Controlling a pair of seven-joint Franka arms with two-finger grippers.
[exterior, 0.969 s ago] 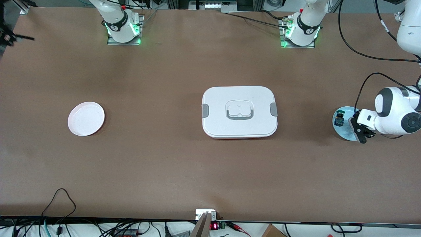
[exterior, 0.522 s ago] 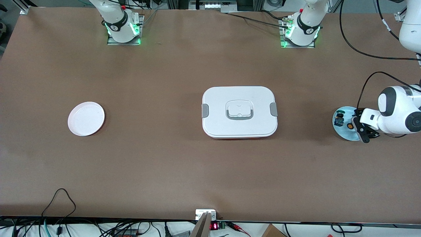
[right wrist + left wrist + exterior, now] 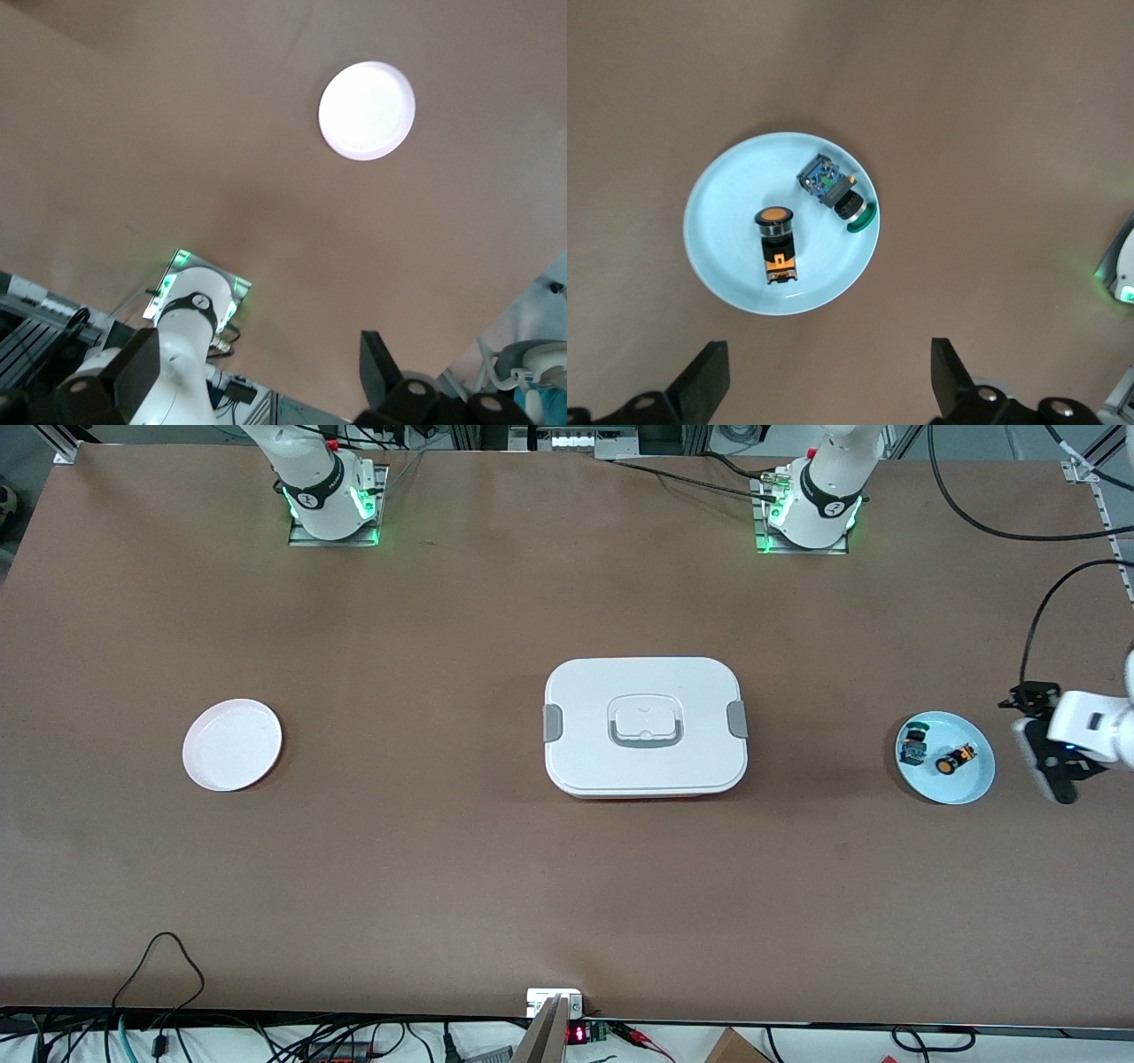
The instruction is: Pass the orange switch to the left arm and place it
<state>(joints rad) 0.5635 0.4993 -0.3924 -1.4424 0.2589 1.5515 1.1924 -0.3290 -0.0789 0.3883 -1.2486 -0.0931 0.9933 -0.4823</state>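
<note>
The orange switch (image 3: 954, 759) lies on its side on a light blue plate (image 3: 959, 792) at the left arm's end of the table. In the left wrist view the orange switch (image 3: 776, 243) lies on that plate (image 3: 722, 230). My left gripper (image 3: 1047, 760) hangs open and empty over the bare table beside the plate, toward the table's end; its open jaws show in the left wrist view (image 3: 826, 390). The white box (image 3: 645, 726) stands mid-table. My right gripper (image 3: 257, 372) is open and empty, high up, and out of the front view.
A similar part with a green cap (image 3: 912, 746) shares the blue plate, also in the left wrist view (image 3: 837, 190). A white plate (image 3: 232, 744) lies toward the right arm's end, also in the right wrist view (image 3: 366, 110). Cables trail near the left arm.
My left gripper has moved off the blue plate toward the table's end, uncovering the orange switch. Nothing on the table has moved.
</note>
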